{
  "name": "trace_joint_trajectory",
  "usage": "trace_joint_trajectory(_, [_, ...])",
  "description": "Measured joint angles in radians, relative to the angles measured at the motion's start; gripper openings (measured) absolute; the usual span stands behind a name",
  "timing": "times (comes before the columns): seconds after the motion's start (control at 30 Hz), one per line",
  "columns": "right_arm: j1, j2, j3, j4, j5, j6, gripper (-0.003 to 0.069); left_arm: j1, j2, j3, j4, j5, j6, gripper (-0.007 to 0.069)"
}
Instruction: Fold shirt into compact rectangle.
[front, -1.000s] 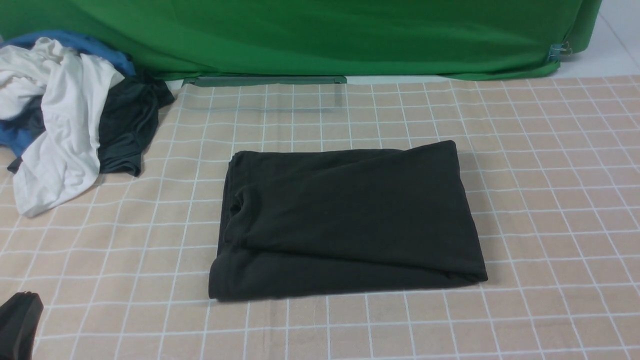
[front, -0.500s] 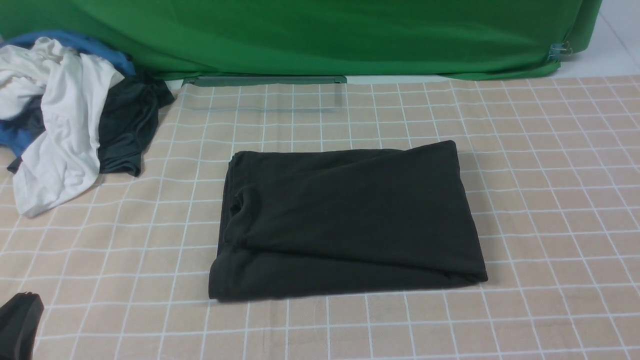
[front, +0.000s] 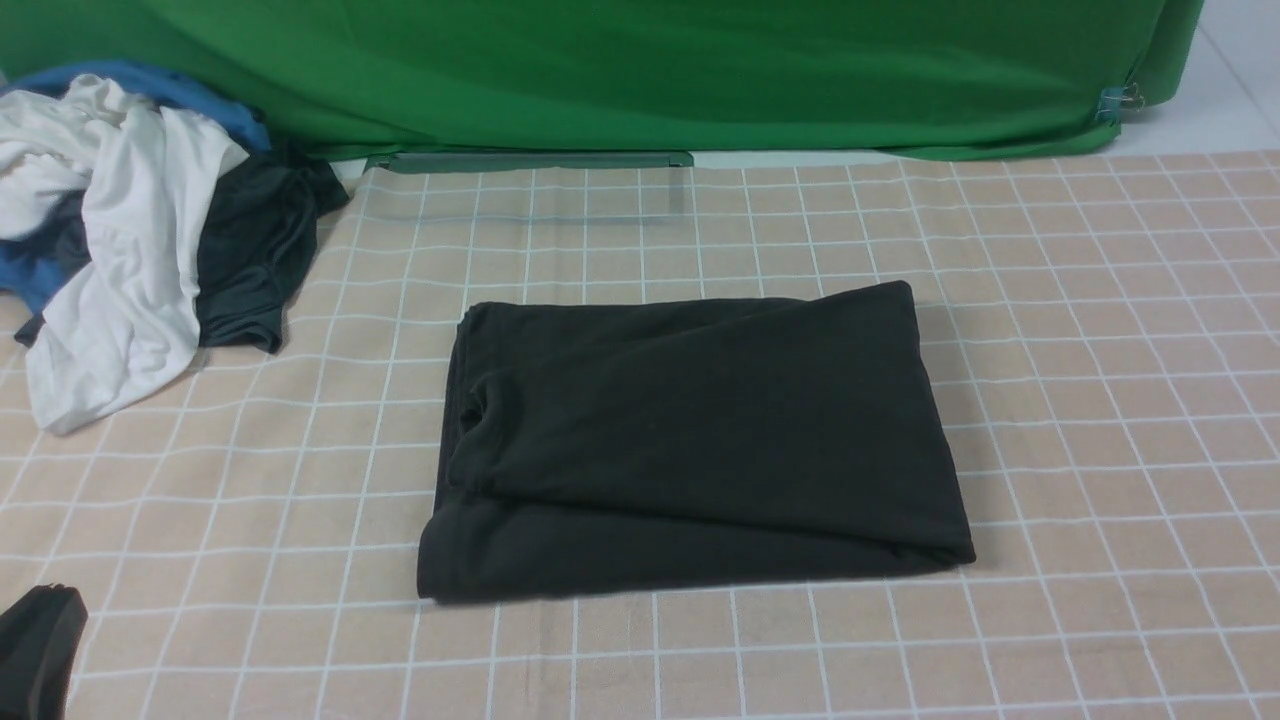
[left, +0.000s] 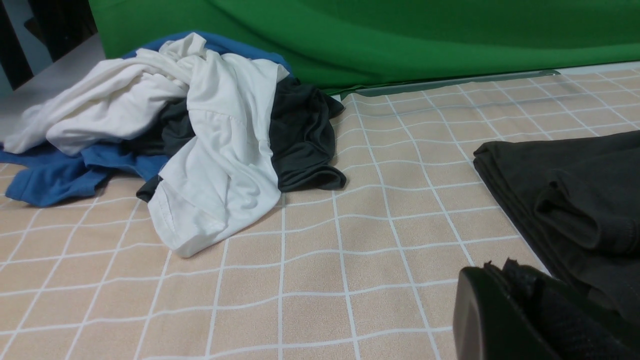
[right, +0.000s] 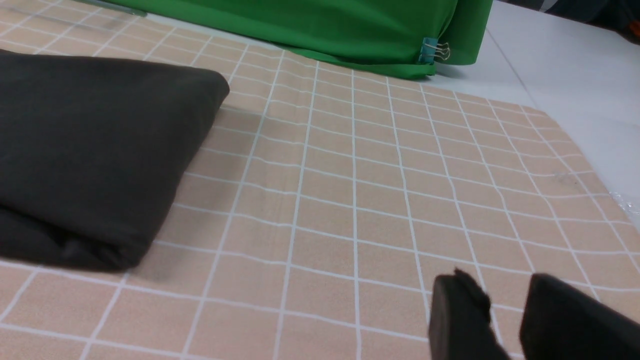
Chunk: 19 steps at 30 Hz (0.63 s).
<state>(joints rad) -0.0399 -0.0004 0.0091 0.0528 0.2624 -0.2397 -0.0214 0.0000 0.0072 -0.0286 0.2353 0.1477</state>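
Shirt (front: 700, 440) lies mid-worktop (front: 1100, 400) as a folded black rectangle, several layers deep. Collar pocket shows at its left edge; near edge has a lower layer sticking out past the top layer. Far right corner rides a little higher than the far left, so the outline is slightly skewed.

Left tool (left: 505, 305): clenched, nothing in it. It hovers above the worktop at the near left, well to the left of the shirt's left edge. In the front view only a dark sliver of it shows at the bottom left corner.

Right tool (right: 505, 310): fingers (right: 457, 315) parted with a gap between them, nothing between; released. It sits over bare worktop, well to the right of the shirt, out of the front view.

Clothes pile (front: 130, 230) (white, blue, dark) is at the far left by the green backdrop (front: 640, 70), well apart from the shirt.

Judgement: the folding looks essentially done; what remains is retreat or a small tidy.

Notes for doing it well:
- Keep both tools clear of the cloth when moving off; a snag on the left edge would drag the layers open.
- If tidying, press or nudge the protruding near layer under the top layer, without a pinch lift.
- Leave the pile alone.
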Motion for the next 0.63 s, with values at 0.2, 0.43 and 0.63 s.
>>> trace_joint_trajectory(0.2, [0.0,0.0,0.0,0.0,0.0,0.0,0.0237,0.0,0.0,0.0,0.0,0.0,0.001,0.002])
trace_joint_trajectory(0.43, [0.0,0.0,0.0,0.001,0.001,0.0,0.0237,0.0,0.0,0.0,0.0,0.0,0.014,0.002])
trace_joint_trajectory(0.63, [0.0,0.0,0.0,0.001,0.002,0.0,0.0237,0.0,0.0,0.0,0.0,0.0,0.015,0.002])
